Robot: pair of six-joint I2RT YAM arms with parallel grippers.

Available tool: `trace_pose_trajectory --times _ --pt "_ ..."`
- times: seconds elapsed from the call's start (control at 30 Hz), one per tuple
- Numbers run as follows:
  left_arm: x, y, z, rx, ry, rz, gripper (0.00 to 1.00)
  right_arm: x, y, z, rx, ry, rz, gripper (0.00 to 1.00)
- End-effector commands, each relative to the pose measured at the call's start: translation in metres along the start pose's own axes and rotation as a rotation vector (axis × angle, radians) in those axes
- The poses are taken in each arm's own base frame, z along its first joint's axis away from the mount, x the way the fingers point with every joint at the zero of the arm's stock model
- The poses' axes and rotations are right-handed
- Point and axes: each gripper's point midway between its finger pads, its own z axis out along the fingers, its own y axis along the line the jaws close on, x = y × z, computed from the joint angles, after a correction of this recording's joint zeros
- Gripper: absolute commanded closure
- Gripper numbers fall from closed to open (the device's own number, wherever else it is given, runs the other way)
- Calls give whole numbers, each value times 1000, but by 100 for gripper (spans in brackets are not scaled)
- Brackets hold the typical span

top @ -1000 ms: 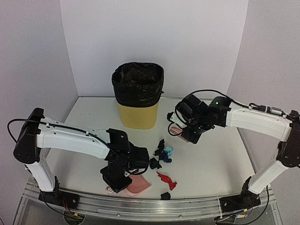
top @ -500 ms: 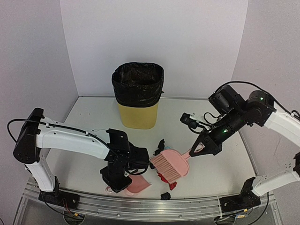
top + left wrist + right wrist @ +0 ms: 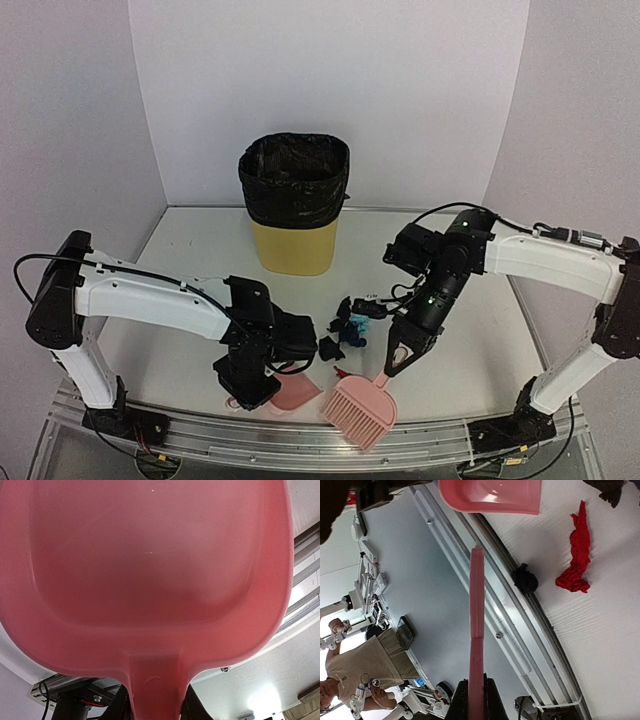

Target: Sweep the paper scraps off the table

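Several paper scraps, dark navy point(image 3: 331, 349) and light teal point(image 3: 357, 322), lie clustered mid-table on the white table point(image 3: 180, 260). My left gripper point(image 3: 246, 386) is shut on the handle of the pink dustpan point(image 3: 292, 394), which fills the left wrist view point(image 3: 150, 570). My right gripper point(image 3: 397, 358) is shut on the handle of the pink brush point(image 3: 360, 412), whose head hangs over the front rail. The right wrist view shows the brush handle point(image 3: 476, 630) edge-on, a red scrap point(image 3: 575, 555), and a dark scrap point(image 3: 525, 578) at the rail. In the top view the brush hides those two.
A yellow bin with a black liner point(image 3: 293, 205) stands at the back of the table. A metal rail point(image 3: 200, 435) runs along the front edge. White walls close in the back and both sides.
My right arm has swung the brush from over the scraps down toward the front edge; its head now covers the red and front dark scraps. The left arm and dustpan have not moved.
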Motion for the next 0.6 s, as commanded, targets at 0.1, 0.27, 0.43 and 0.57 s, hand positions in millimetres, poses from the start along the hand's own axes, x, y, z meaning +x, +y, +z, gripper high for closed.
trace_pose_trajectory --times 0.1,0.27,0.43,0.57 --pt "-3 -1 -10 22 -56 -9 100 -33 -42 13 176 -20 -29 100" --pt "-3 -2 -12 33 -67 -7 100 -51 -69 8 279 -43 -47 100" --pt "-3 -2 -11 36 -69 9 100 -60 -88 -9 356 -80 -61 100" --pt "-3 -1 -10 28 -65 30 100 -67 -94 -21 378 -107 -81 100"
